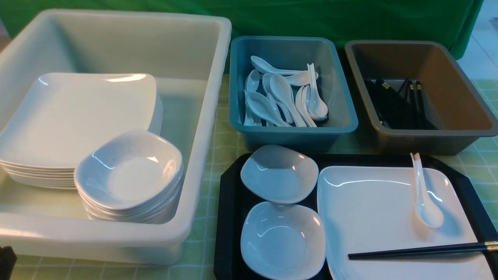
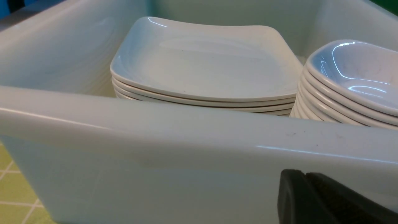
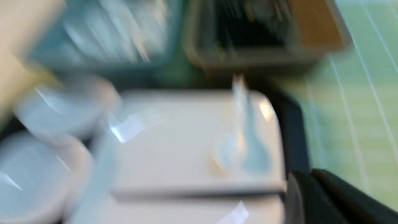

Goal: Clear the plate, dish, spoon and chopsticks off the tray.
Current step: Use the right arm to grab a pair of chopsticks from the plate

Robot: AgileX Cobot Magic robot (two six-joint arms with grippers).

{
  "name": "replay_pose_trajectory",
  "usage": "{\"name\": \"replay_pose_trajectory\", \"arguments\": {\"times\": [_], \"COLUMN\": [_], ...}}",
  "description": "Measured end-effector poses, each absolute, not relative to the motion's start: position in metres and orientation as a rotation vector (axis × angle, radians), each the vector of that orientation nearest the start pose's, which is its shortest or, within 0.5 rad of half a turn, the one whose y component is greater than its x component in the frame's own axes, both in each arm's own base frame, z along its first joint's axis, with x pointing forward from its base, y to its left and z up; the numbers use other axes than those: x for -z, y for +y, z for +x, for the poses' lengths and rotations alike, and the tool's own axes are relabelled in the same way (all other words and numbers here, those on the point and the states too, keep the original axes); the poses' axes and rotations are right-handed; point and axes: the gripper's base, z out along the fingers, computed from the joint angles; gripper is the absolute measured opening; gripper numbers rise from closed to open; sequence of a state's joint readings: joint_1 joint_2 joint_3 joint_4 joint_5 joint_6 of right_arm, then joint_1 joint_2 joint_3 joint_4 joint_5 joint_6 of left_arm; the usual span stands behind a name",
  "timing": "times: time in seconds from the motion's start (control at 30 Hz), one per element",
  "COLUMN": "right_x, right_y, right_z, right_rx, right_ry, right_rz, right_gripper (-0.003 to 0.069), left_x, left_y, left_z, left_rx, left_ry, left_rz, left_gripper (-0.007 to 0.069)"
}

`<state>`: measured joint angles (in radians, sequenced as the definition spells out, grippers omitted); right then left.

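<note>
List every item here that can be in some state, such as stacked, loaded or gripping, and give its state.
Left gripper: shut, empty
Right gripper: shut
Tray: loaded
Plate: on tray, bearing spoon and chopsticks
Spoon: bowl down on plate, upright side up
Chopsticks: side by side
Teal bin: holding spoons
Brown bin: holding chopsticks

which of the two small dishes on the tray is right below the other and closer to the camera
The lower white dish in the front view, left of the plate; the other sits behind it.
</note>
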<state>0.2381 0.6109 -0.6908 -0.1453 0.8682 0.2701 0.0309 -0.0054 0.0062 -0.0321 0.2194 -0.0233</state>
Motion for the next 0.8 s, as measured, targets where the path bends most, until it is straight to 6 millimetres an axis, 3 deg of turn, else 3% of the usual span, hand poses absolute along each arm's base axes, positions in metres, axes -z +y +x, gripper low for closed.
{"name": "replay_pose_trajectory", "arguments": {"times": [0.1, 0.13, 0.23, 0.3, 0.37, 0.53, 0.8], "right_x": [-0.308, -0.307, -0.282, -0.274, -0.257, -0.237, -0.202], "right_y": [0.021, 0.022, 0.037, 0.041, 0.052, 0.073, 0.092], "right_z": [0.138, 0.139, 0.174, 0.181, 0.191, 0.207, 0.221], "right_rx": [0.049, 0.057, 0.135, 0.152, 0.183, 0.260, 0.311], "right_ry": [2.539, 2.558, 2.744, 2.780, 2.839, 2.745, 2.656], "right_rz": [-0.158, -0.167, -0.403, -0.476, -0.636, -1.020, -1.477], "right_gripper": [0.0042, 0.0044, 0.0127, 0.0161, 0.0251, 0.0371, 0.0395], "left_x": [-0.191, -0.191, -0.191, -0.191, -0.191, -0.191, -0.191], "left_y": [0.001, 0.001, 0.001, 0.001, 0.001, 0.001, 0.001], "left_z": [0.055, 0.055, 0.055, 0.055, 0.055, 0.055, 0.055], "left_rx": [0.024, 0.024, 0.024, 0.022, 0.019, 0.019, 0.018], "left_ry": [1.702, 1.702, 1.702, 1.702, 1.703, 1.703, 1.703], "left_rz": [-0.068, -0.068, -0.068, -0.067, -0.064, -0.064, -0.064], "left_gripper": [0.0022, 0.0022, 0.0024, 0.0024, 0.0026, 0.0031, 0.0038]}}
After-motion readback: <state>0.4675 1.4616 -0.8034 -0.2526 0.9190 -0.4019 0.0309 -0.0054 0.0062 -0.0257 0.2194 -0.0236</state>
